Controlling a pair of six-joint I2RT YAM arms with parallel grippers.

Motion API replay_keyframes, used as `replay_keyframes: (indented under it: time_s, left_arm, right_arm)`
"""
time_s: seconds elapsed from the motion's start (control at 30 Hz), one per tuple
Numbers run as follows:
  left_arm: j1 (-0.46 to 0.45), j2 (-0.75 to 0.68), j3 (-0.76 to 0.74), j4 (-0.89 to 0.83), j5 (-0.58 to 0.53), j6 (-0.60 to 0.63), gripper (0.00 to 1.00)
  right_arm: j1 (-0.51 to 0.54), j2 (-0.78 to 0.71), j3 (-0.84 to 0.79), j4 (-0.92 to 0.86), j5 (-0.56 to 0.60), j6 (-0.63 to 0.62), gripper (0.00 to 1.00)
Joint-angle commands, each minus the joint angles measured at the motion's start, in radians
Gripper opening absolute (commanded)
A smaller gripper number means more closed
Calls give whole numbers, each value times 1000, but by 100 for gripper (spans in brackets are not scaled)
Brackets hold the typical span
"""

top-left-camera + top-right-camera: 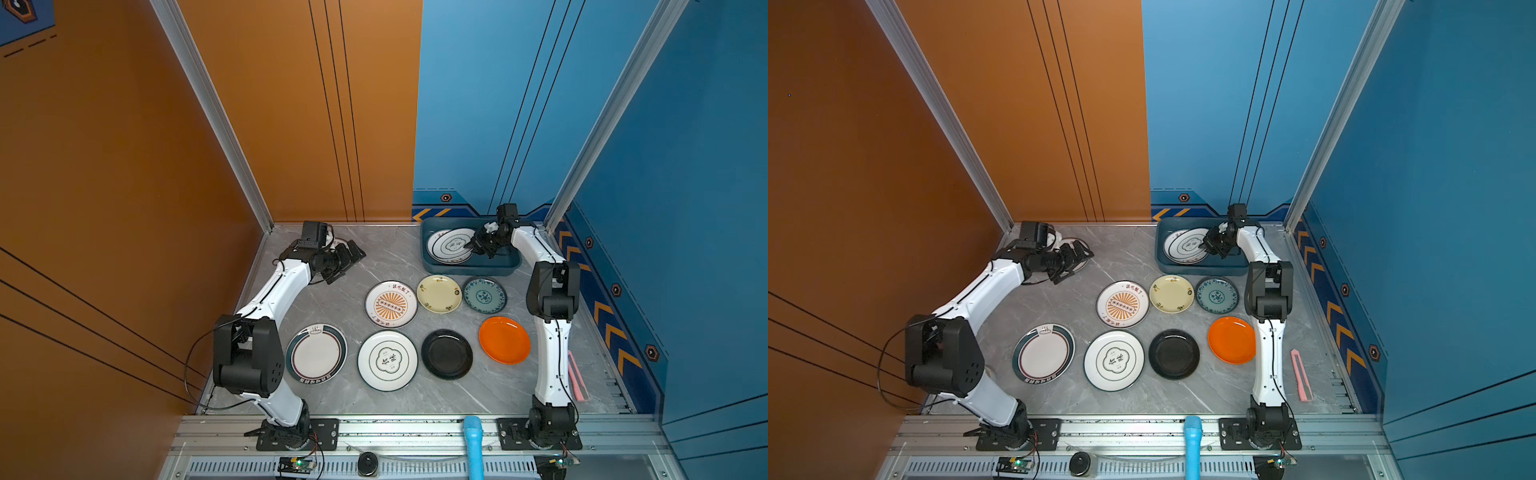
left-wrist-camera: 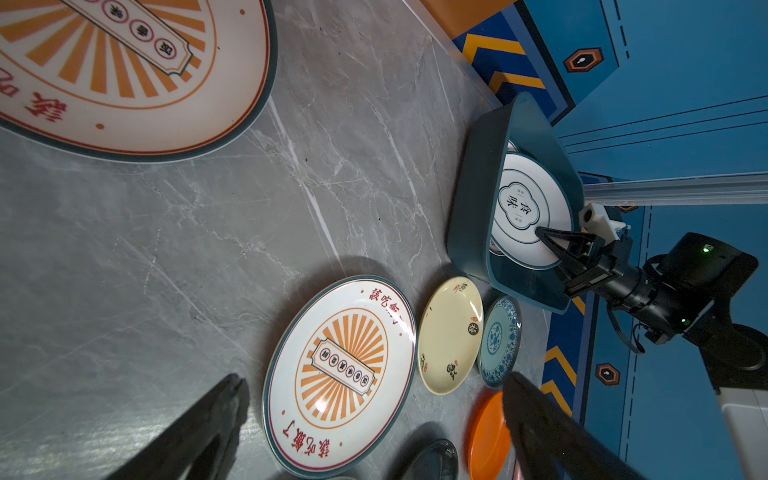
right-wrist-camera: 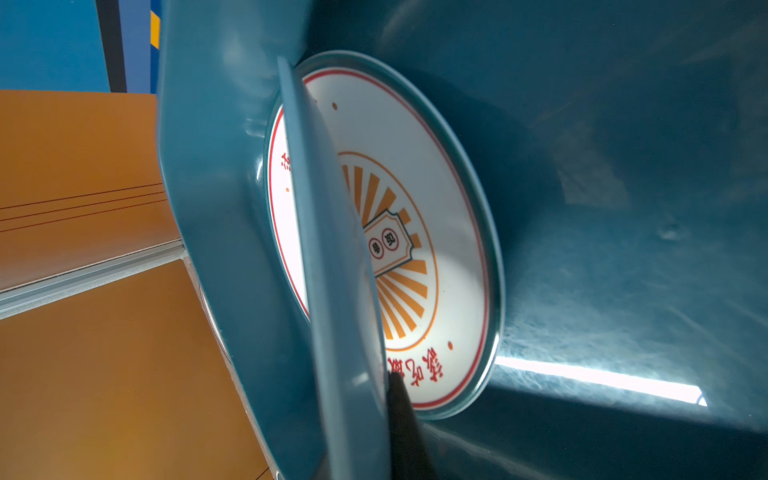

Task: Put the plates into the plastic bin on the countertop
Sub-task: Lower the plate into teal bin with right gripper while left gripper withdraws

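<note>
While the right gripper (image 1: pixel 471 248) pinches a tilted emblem plate (image 1: pixel 451 246) inside the bin (image 1: pixel 469 272), sunburst plate (image 3: pixel 436 187) beneath it, left gripper (image 1: pixel 349 266) wide open, empty, well left of the bin.

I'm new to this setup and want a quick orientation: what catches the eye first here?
The right end effector reaches into the teal bin at the far right of the grey countertop, clamped on the rim of a white plate with a green emblem, tilted over a sunburst plate lying inside. Beside the black plate, the bright orange plate pops against the grey, near the right arm.
</note>
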Motion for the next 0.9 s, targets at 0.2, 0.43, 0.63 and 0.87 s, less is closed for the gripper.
replay_keyframes:
  time_s: [0.2, 0.43, 0.63, 0.87]
  left_arm:
    - [5, 20, 44, -6, 64, 20, 99]
    - [14, 13, 31, -6, 69, 20, 100]
    - [16, 14, 27, -7, 72, 23, 99]
    - [16, 23, 35, -6, 78, 31, 98]
  right_arm:
    - [21, 64, 89, -130, 78, 1, 27]
    - [27, 64, 95, -150, 101, 0, 37]
    - [27, 53, 114, -185, 130, -14, 43]
    - [22, 21, 137, -221, 180, -37, 46]
